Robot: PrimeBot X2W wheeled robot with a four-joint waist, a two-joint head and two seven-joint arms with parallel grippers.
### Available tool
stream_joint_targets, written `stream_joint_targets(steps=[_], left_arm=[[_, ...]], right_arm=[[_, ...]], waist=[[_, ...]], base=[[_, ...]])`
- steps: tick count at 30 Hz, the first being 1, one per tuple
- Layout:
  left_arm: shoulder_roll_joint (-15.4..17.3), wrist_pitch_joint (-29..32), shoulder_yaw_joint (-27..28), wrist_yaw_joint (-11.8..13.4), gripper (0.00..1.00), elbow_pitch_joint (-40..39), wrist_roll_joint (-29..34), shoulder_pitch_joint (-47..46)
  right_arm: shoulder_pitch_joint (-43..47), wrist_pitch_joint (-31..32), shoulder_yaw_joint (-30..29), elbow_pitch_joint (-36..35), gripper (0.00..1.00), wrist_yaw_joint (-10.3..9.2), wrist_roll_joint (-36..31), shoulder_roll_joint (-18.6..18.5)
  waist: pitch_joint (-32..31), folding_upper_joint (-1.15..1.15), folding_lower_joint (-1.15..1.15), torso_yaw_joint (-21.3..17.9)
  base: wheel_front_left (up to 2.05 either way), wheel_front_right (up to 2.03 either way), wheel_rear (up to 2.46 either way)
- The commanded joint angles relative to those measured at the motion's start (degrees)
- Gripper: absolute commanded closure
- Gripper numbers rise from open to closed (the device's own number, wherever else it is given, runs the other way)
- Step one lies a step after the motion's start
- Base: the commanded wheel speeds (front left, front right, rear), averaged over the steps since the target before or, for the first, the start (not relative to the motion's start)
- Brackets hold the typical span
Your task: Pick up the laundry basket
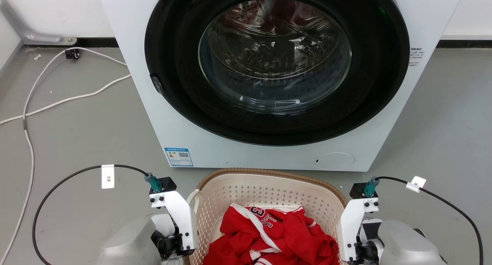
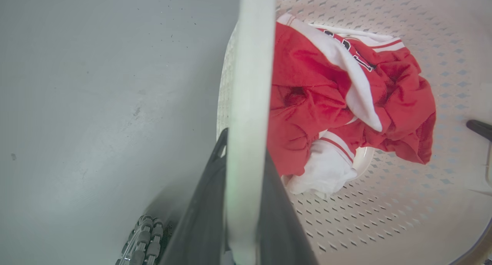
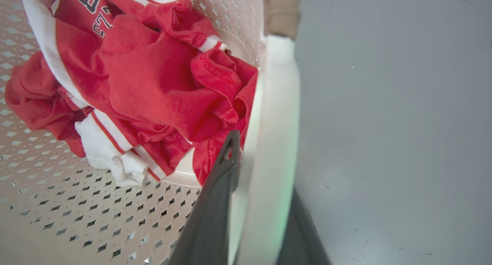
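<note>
Washing machine (image 1: 384, 115) sits right ahead and the laundry basket (image 1: 265, 192) is on the floor (image 1: 77, 134) just in front of it, between my arms, so lifting with any forward lean could knock the rim into the machine. The red jersey (image 1: 284, 234) is bunched up inside and might shift the weight. My left gripper (image 2: 246, 145) pinches the left handle (image 2: 250, 84) and my right gripper (image 3: 263, 165) pinches the right handle (image 3: 275, 103). They look like slick bands, so I reckon an uneven pull could let one slide out.
</note>
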Motion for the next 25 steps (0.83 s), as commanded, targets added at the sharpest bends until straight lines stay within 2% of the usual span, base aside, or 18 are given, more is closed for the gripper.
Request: stream_joint_targets(steps=[1, 25], left_arm=[[-1.4, -0.6, 0.1, -0.3, 1.00, -0.7, -0.5, -0.3], [-1.2, -0.9, -0.4, -0.3, 1.00, -0.6, -1.2, 0.0]], right_arm=[[-0.1, -0.1, 0.4, -0.5, 1.00, 0.79, 0.4, 1.5], [0.3, -0.2, 0.2, -0.5, 1.00, 0.79, 0.5, 1.5]], waist=[[0.0, 0.00, 0.00, 0.0], [-0.3, 0.00, 0.00, -0.3]], base=[[0.00, 0.00, 0.00], [0.00, 0.00, 0.00]])
